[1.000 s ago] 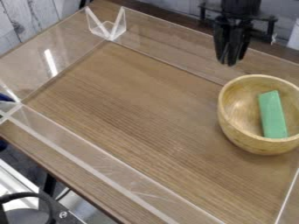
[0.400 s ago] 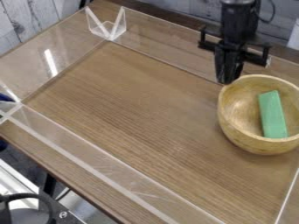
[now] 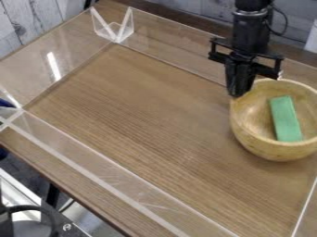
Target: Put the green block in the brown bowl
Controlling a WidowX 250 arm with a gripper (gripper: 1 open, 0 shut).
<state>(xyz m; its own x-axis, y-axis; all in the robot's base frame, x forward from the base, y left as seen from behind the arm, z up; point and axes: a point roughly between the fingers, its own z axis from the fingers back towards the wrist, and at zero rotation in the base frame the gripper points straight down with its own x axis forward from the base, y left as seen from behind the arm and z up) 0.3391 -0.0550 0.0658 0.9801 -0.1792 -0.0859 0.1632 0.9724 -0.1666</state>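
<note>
The fingers are closed on the rim of the brown bowl holding the green block.

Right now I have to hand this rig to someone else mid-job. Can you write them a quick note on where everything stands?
End effector: shut on the bowl's rim, pointing down over the wooden table, at the far-left side of the bowl.
Small flat bright green block: lying inside the round light tan wooden bowl, which sits at the right side of the table.
So far: the block is in the bowl.
Left: releasing the bowl. I would only lift the arm clear once the fingers have let go of the bowl's rim.
</note>
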